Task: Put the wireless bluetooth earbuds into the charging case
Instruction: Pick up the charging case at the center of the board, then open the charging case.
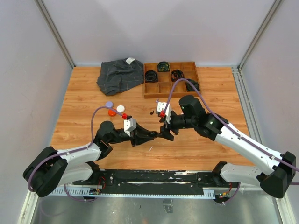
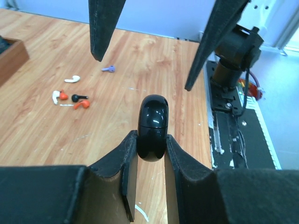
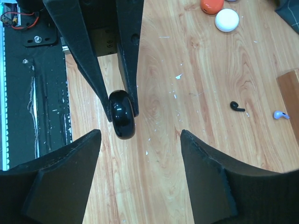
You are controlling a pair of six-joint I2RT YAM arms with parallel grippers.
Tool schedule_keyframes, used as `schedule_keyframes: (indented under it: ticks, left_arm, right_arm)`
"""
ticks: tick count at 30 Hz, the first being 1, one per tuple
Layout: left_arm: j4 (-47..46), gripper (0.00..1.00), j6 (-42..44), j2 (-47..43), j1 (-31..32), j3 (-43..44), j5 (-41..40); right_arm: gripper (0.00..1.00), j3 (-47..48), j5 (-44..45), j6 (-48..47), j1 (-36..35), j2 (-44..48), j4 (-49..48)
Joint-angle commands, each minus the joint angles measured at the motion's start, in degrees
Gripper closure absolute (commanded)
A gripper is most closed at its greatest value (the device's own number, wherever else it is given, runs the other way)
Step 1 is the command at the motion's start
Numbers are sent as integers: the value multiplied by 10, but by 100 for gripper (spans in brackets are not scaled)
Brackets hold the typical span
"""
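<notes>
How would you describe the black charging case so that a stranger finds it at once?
On the wooden table, look where the two arms meet. There the left arm's fingers clamp a small rounded charging case. It is glossy black and held up, whereas the white puck and orange puck lie loose on the wood.

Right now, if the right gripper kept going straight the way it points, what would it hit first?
The right gripper, jaws open, would most likely meet the glossy black oval case pinched in the left gripper directly ahead. How far ahead is hard to judge.
</notes>
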State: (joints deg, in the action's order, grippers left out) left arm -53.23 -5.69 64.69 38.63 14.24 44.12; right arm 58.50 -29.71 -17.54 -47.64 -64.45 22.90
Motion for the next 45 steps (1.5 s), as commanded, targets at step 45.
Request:
schedule_keyframes:
  ticks: [45]
  left_arm:
    - [-86,100,-30,8,-2,-5,14]
  right_arm:
    - [12,-61,216,67,-8,65,-150]
